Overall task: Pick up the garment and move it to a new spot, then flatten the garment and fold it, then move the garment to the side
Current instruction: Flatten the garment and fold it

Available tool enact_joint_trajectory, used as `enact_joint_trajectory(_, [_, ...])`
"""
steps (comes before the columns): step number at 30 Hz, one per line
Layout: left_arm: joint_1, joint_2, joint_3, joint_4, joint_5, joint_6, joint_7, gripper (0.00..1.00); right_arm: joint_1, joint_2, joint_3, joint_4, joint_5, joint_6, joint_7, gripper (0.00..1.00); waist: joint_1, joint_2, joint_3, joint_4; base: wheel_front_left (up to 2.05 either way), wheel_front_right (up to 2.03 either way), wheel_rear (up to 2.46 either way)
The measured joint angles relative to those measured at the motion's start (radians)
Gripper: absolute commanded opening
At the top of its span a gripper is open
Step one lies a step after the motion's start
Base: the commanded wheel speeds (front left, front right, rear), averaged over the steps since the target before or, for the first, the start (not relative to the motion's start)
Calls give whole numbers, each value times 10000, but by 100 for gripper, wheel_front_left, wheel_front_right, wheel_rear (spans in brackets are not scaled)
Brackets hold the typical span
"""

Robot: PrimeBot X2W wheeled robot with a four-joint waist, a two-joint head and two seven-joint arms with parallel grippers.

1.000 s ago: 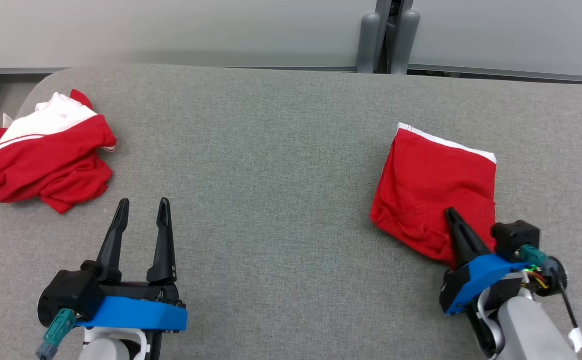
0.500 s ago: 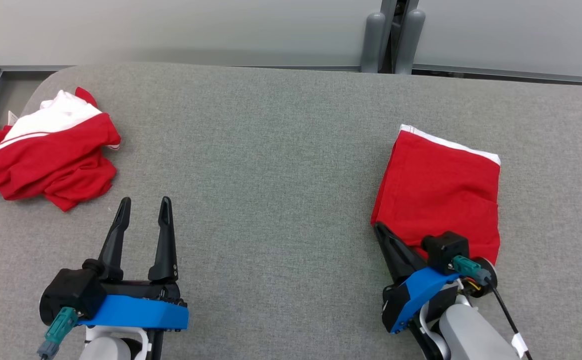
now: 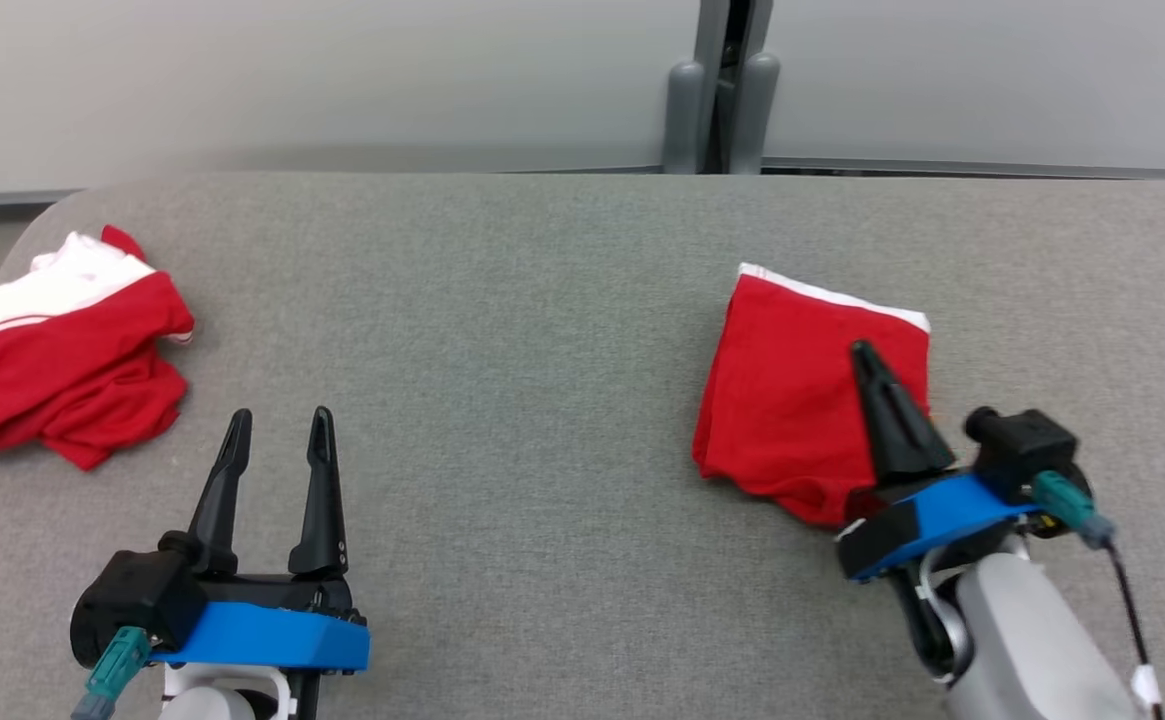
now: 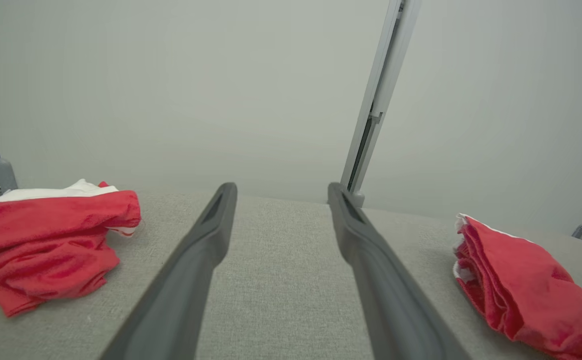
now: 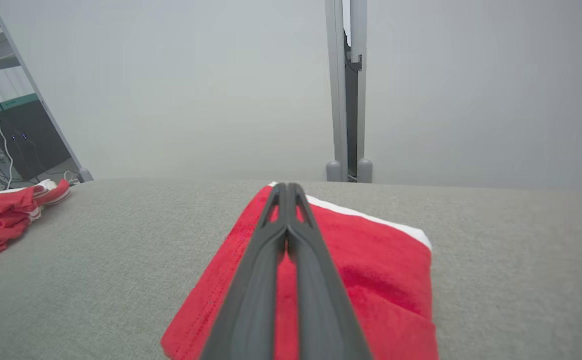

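A folded red garment (image 3: 782,400) with a white strip along its far edge lies on the right of the grey fabric table (image 3: 502,400). My right gripper (image 3: 860,350) is shut, its fingers stretched over the garment's right part with the tips near the far edge. In the right wrist view the garment (image 5: 370,265) spreads under the closed right gripper (image 5: 287,186), with nothing visible between the fingers. My left gripper (image 3: 280,415) stands open and empty at the near left. The left wrist view shows the folded garment (image 4: 520,280) to the right of the left gripper (image 4: 282,189).
A crumpled red and white garment (image 3: 52,370) lies at the table's left edge, also seen in the left wrist view (image 4: 46,235) and the right wrist view (image 5: 1,220). A grey wall with a vertical post (image 3: 717,90) runs behind the table. Bare grey fabric separates the two garments.
The head camera has shifted. My right gripper, still shut, moved from the folded garment's near left corner to lie over its right part. The left gripper stayed put.
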Motion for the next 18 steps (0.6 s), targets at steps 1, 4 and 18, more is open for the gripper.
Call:
enact_joint_trajectory(1, [14, 2, -8, -2, 13, 0, 0, 100, 105, -54, -253, -253, -73, 0, -4, 0, 0, 0, -50, -76, 0, 0, 0])
enact_joint_trajectory(4, [56, 8, -29, 27, 94, 4, -2, 100, 558, -117, -903, -949, -257, 0, -13, 22, 1, 0, -234, -273, 0, 0, 0])
enact_joint_trajectory(18, [801, 255, -23, -42, 311, 297, 33, 100, 3439, 88, -2861, -3547, -1126, 0, 123, 100, -1, 0, -1218, -817, 0, 0, 0])
